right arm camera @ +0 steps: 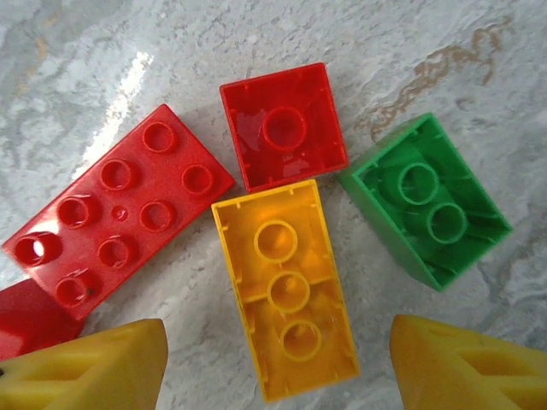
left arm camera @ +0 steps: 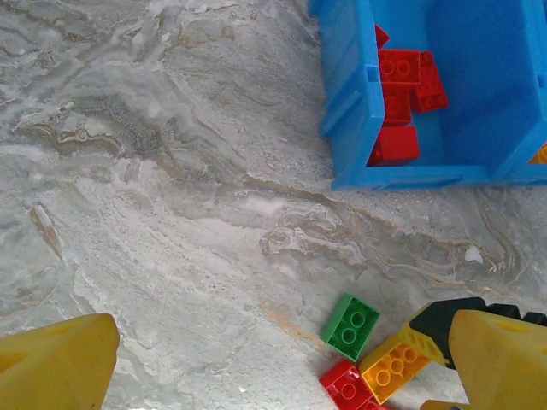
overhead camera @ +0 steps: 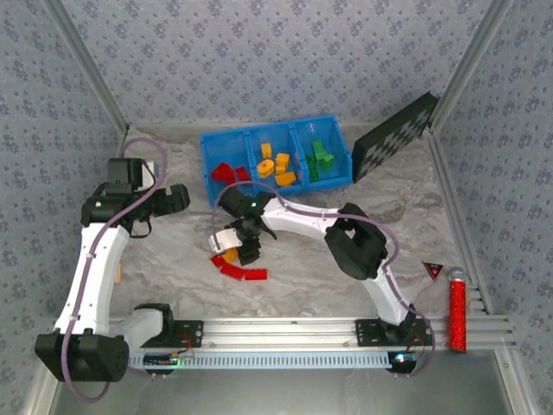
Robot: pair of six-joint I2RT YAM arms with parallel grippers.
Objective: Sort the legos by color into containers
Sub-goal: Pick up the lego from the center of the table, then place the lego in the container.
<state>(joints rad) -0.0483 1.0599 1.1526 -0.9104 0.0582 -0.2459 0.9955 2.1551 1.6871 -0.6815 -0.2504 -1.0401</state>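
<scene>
The blue tray point(overhead camera: 210, 164) stands at the back of the table, with red legos point(overhead camera: 226, 173) in its left compartment, orange-yellow ones point(overhead camera: 275, 166) in the middle and green ones point(overhead camera: 320, 160) on the right. Several loose bricks lie in front of it. My right gripper point(right arm camera: 282, 367) hangs open just above them, its fingers either side of an upturned orange-yellow brick point(right arm camera: 286, 290). Beside that brick lie a red square brick point(right arm camera: 282, 126), a green brick point(right arm camera: 425, 198) and a long red brick point(right arm camera: 115, 209). My left gripper point(left arm camera: 278, 367) is open and empty over bare table, left of the pile.
A black checker panel point(overhead camera: 393, 134) leans at the tray's right end. A red cylinder point(overhead camera: 456, 311) and a small dark triangle point(overhead camera: 432, 270) lie at the right, near the metal rail point(overhead camera: 346, 333). Papered walls close in the table.
</scene>
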